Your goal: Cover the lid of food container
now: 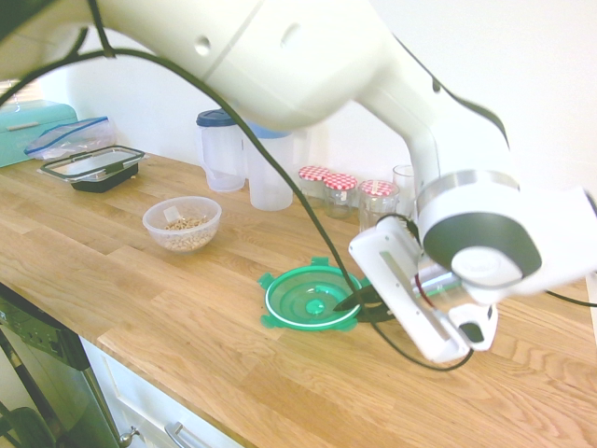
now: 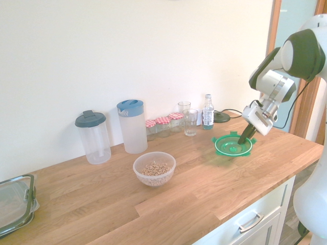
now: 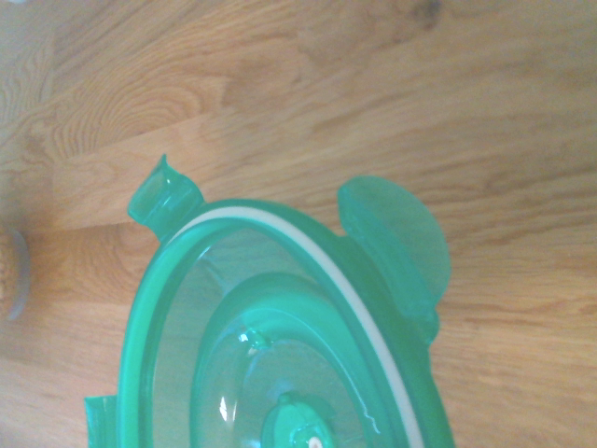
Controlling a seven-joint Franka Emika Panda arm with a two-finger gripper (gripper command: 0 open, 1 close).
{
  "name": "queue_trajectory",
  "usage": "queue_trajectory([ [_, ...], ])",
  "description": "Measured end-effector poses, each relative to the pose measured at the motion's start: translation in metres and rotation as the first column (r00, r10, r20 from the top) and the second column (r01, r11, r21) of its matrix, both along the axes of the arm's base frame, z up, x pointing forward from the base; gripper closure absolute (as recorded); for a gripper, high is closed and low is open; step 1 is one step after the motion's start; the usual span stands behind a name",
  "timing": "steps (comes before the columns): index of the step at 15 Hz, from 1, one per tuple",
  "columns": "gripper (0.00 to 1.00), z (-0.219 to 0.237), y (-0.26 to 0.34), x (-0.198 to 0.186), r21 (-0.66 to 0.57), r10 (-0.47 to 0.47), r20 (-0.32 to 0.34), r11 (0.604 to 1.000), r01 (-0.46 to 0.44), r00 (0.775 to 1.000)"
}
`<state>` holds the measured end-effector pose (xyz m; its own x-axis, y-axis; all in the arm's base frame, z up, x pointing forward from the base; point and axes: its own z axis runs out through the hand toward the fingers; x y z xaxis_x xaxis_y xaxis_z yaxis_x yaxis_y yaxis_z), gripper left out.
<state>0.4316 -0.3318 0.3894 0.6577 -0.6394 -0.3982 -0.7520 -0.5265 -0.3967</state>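
five snap tabs ring the round translucent green lid [image 2: 233, 145] clamped in the jaws.

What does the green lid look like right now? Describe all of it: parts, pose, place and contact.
The lid is round, translucent green plastic with snap tabs around its rim, a white ring seal and a raised centre knob. It faces hollow side up. The gripper is shut on its rim and holds it tilted, just above the wooden counter, apart from the food container.
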Motion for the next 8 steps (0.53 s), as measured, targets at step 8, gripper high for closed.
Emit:
queue_trajectory([
  [8,1.00,0.172,0.107,0.031,-0.517,0.081,-0.054,0.850,-0.097,0.995],
])
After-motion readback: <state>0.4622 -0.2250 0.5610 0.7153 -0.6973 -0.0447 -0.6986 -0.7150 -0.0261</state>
